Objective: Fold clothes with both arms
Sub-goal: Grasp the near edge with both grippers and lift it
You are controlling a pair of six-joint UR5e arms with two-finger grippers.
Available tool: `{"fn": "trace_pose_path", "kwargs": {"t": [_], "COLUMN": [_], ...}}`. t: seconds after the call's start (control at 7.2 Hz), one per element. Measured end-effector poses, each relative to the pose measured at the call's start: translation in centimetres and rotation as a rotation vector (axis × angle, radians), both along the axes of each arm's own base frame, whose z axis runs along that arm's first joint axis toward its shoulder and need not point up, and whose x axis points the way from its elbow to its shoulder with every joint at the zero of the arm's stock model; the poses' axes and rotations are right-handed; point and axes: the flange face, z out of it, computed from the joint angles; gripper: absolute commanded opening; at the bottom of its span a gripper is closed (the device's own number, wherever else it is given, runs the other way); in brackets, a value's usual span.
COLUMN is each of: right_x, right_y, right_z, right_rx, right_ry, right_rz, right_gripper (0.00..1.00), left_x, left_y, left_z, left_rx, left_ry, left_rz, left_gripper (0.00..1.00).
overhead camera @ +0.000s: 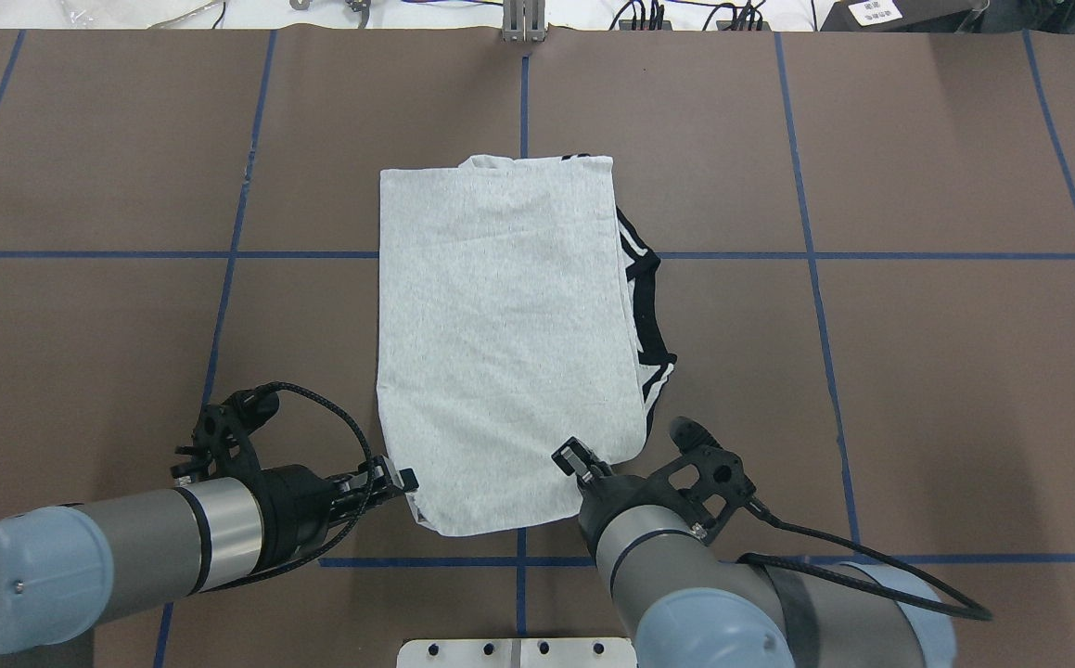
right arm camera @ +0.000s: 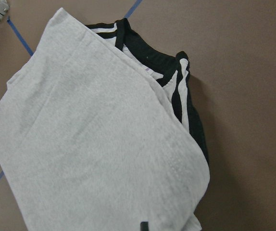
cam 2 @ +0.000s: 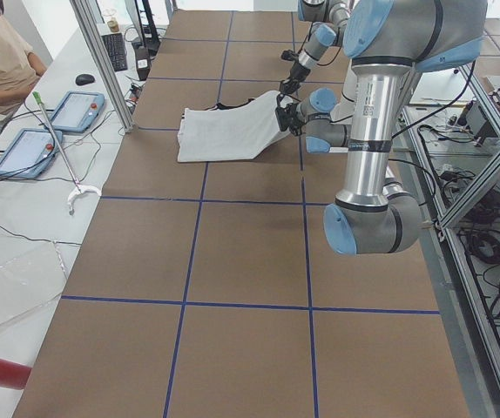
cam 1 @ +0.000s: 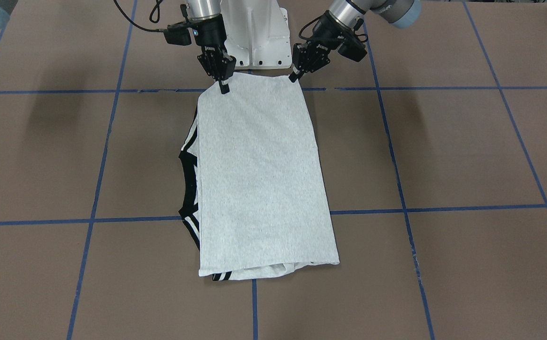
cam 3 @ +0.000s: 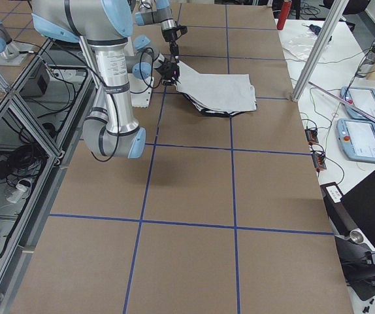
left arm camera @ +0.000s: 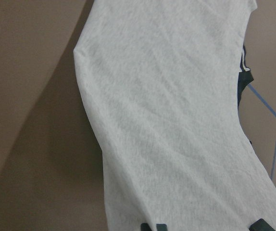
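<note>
My left black two-finger gripper (overhead camera: 403,480) is pinched closed on the near left corner of the folded light heather-grey T-shirt (overhead camera: 500,334). My right black two-finger gripper (overhead camera: 572,458) clamps its near right corner. That near edge hangs lifted. The far part lies mid-way across the brown blue-taped table (overhead camera: 917,371).

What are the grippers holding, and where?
Both grip the folded light-grey T-shirt: left gripper and right gripper each pinch a corner of its robot-side edge.

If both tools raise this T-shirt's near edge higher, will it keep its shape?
Probably not: the T-shirt slopes limply down from the left tool and right tool, so it looks floppy. It seems light, being thin cloth. Folded layers may shift; the black trim peeks out on one side.
</note>
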Motion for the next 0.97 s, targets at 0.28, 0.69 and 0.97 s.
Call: {"fn": "trace_pose_path", "kwargs": {"t": [0.28,0.69,0.97], "right_x": [5.7,3.4,-0.4], "right_y": [3.1,0.7,-5.4], "right_z": [-3.8,-3.0,-0.5], "right_rx": [0.006,0.033,0.06], "right_ry": [0.016,0.118,0.184], "right_rz": [-0.054,-0.023,0.036], "right_gripper": [0.0,0.0,0.0], "left_x": [-4.1,-3.2,0.0], "left_y": [1.3,-0.7,-6.2], "left_z": [-4.5,-6.0,-6.1], "left_rx": [-0.008,0.026,0.08], "left_ry": [0.0,-0.073,-0.142], "left_rz": [0.055,0.069,-0.002], "left_gripper": [0.0,0.0,0.0]}}
